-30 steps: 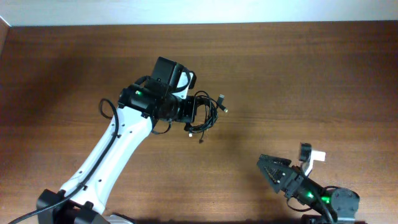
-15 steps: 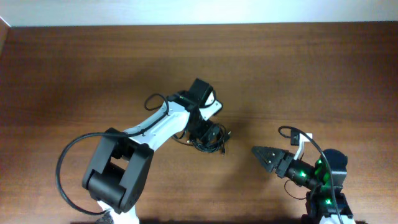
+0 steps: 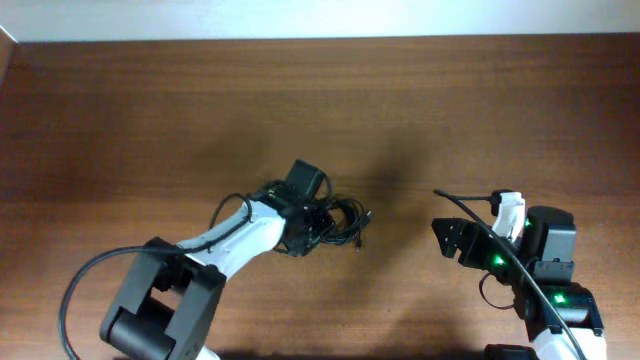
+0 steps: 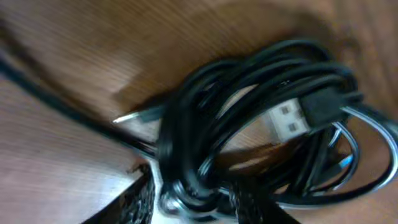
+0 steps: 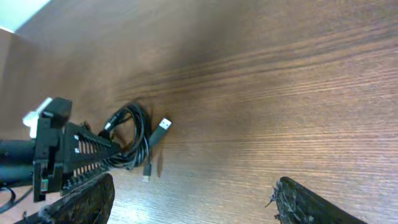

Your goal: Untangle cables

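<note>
The surface point(image 3: 120, 110) is dark brown wood with a fine grain running across the frame, and it fills nearly the whole overhead view. Along the top edge of that view a narrow pale strip of wall point(image 3: 320, 18) shows. The same pale patch appears in the upper left corner of the right wrist view.

The cables point(image 3: 342, 220) lie as a small black coil just below the overhead frame's centre, resting on the wood. The left claw point(image 3: 320, 228) is closing on the coil's left side. In the left wrist view the looped strands point(image 4: 249, 118) run down between its two fingers point(image 4: 140, 199) at the bottom edge. A silver USB plug point(image 4: 287, 121) sticks out in the middle of the loops.

The right claw point(image 3: 441, 236) sits in the lower right of the overhead frame, well apart from the coil and pointing toward it. Its own camera shows the jaws spread wide with only bare wood between them point(image 5: 193, 183). In that view the coil point(image 5: 132, 140) lies at the middle left, with the plug point(image 5: 163, 126) pointing to the upper right.
</note>
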You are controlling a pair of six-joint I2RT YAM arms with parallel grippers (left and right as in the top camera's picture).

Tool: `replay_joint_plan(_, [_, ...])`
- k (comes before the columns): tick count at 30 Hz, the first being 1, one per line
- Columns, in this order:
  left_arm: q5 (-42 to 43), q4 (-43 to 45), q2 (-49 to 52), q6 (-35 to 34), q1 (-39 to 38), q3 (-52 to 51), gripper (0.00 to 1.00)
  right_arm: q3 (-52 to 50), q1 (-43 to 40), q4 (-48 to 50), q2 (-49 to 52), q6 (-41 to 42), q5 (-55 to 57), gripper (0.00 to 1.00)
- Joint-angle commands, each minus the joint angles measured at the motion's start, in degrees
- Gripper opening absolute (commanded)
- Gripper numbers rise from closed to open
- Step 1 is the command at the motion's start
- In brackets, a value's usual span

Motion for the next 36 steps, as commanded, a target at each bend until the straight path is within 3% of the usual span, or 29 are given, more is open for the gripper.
replay_joint_plan(1, [-11.13,1.46,-0.07,-1.7,-1.38,-0.7,0.27,0.96,0.15,-1.01,-0.11,-1.11,1.11,0.84])
replay_joint_plan(4, [-9.25,1.46,-0.09,-1.46,-1.31,-0.68,0.36,0.96,0.15,-2.32,0.79,-1.14,1.14,0.84])
replay_joint_plan(6, [-7.93,1.7,-1.57,-1.46,-1.25,-0.66,0.37,0.96,0.15,-2.45,3.54,-1.11,1.14,0.84])
replay_joint_plan(8, [-7.67,2.6,-2.95,-1.53,-1.27,-0.61,0.25,0.96,0.15,-2.45,7.32,-1.11,1.11,0.84])
replay_joint_plan(9, [-5.62,3.63,-3.02,-1.51,-1.25,-0.57,0.11,0.96,0.15,-2.43,8.39,-1.11,1.11,0.84])
replay_joint_plan(11, [-2.49,5.27,-3.02,-1.53,-1.27,-0.59,0.03,0.96,0.15,-2.43,10.29,-1.11,1.11,0.84])
replay_joint_plan(12, [-1.4,5.22,-3.02,-1.51,-1.31,-0.59,0.31,0.96,0.15,-2.43,11.04,-1.11,1.11,0.84])
replay_joint_plan(13, [-1.44,4.79,-3.02,-1.51,-1.31,-0.59,0.46,0.96,0.15,-2.4,11.04,-1.11,1.11,0.84])
replay_joint_plan(14, [-1.49,5.27,-3.02,-1.53,-1.31,-0.59,0.36,0.96,0.15,-2.43,11.04,-1.11,1.11,0.84])
replay_joint_plan(16, [-3.91,7.61,-2.95,-1.49,-1.33,-0.59,0.35,0.96,0.15,-2.43,11.04,-1.09,1.11,0.84])
replay_joint_plan(17, [-5.14,7.65,-2.95,-1.51,-1.75,-0.81,0.18,0.96,0.15,-2.4,11.04,-1.09,1.11,0.84])
replay_joint_plan(19, [-11.78,7.67,-2.95,-1.51,-4.63,-0.81,0.12,0.96,0.15,-2.43,11.04,-1.09,1.11,0.84])
replay_joint_plan(21, [-16.76,7.65,-2.95,-1.51,-7.67,-0.81,0.17,0.96,0.15,-2.45,11.04,-1.09,1.09,0.84])
replay_joint_plan(22, [-20.61,7.65,-2.95,-1.51,-9.31,-0.81,0.29,0.96,0.15,-2.49,11.04,-1.07,1.05,0.84])
replay_joint_plan(24, [-23.45,8.07,-2.14,-1.53,-10.73,-0.83,0.44,0.96,0.15,-2.67,11.04,-1.09,1.07,0.84])
replay_joint_plan(25, [-23.52,8.57,-0.81,-1.51,-10.95,-0.85,0.4,0.96,0.15,-2.71,11.04,-1.09,1.07,0.84])
replay_joint_plan(26, [-23.65,9.7,1.07,-1.51,-10.95,-0.85,0.23,0.96,0.15,-2.99,11.04,-1.09,1.07,0.84])
replay_joint_plan(27, [-23.63,10.99,2.78,-1.51,-10.95,-0.85,0.0,0.96,0.15,-3.37,11.04,-1.09,1.07,0.84])
replay_joint_plan(30, [-24.46,16.65,2.95,2.21,-10.88,-0.83,0.0,0.96,0.15,-4.59,11.04,-1.07,0.85,0.84])
replay_joint_plan(31, [-24.5,16.96,2.95,2.49,-10.88,-0.83,0.08,0.96,0.15,-4.37,11.04,-1.09,-0.55,0.89])
replay_joint_plan(32, [-24.63,16.87,2.95,3.61,-10.62,-0.83,0.0,0.98,0.15,-3.56,11.04,-1.09,-3.82,0.92])
replay_joint_plan(33, [-24.0,16.87,2.8,10.14,-10.47,-0.83,0.0,0.98,0.15,-2.93,11.04,-1.2,-5.86,0.92])
replay_joint_plan(35, [-15.19,16.41,-0.37,22.45,-8.31,-0.83,0.0,0.98,0.15,-2.99,11.04,-4.02,-10.16,0.85])
replay_joint_plan(36, [-10.49,15.98,-2.67,25.81,-6.56,-0.83,0.0,0.98,0.15,-2.05,11.04,-6.73,-15.19,0.73])
